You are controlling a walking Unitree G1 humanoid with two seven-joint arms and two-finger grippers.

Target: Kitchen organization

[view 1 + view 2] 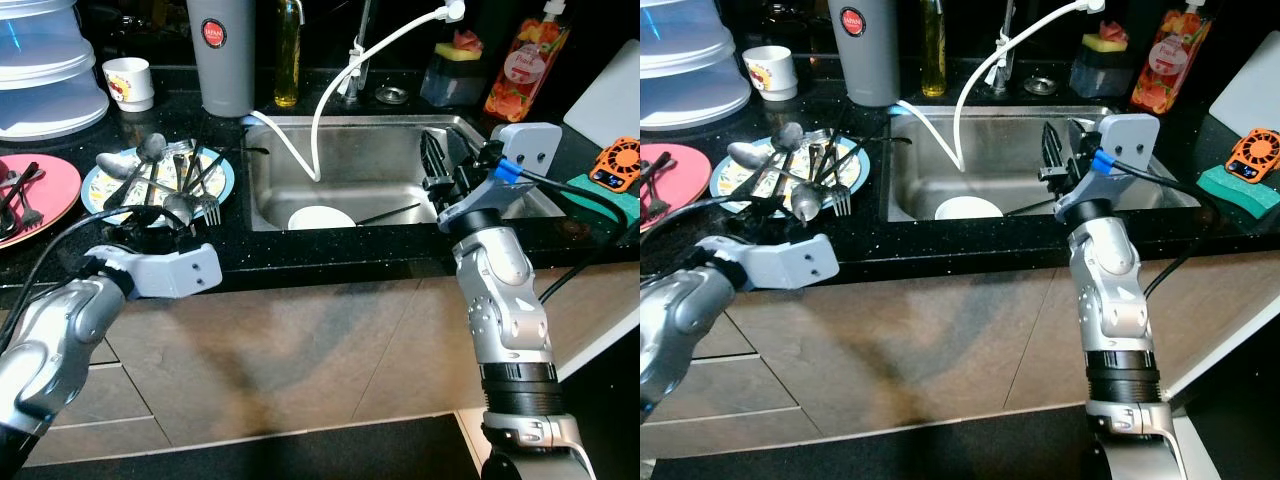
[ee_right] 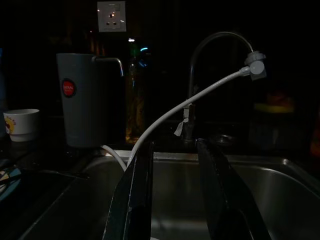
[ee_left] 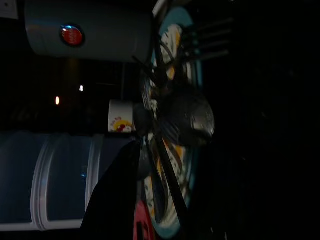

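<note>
We are looking at a home kitchen. A stainless steel sink [image 1: 370,170] is set into a black speckled countertop [image 1: 330,250], with a curved tap [image 2: 215,45] and a white hose [image 1: 340,80] hanging into the basin, where a white plate [image 1: 321,218] lies. Beside the sink a patterned plate [image 1: 218,180] carries used spoons and forks [image 1: 165,175]. A bottle of dish soap [image 1: 522,62], a sponge [image 1: 612,195], a cup [image 1: 128,82] and beige cabinet fronts [image 1: 300,350] complete it.

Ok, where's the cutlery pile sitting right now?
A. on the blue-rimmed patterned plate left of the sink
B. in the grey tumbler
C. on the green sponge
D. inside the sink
A: the spoons and forks lie heaped on the blue-rimmed plate on the counter left of the sink, just beyond the left gripper.
</note>
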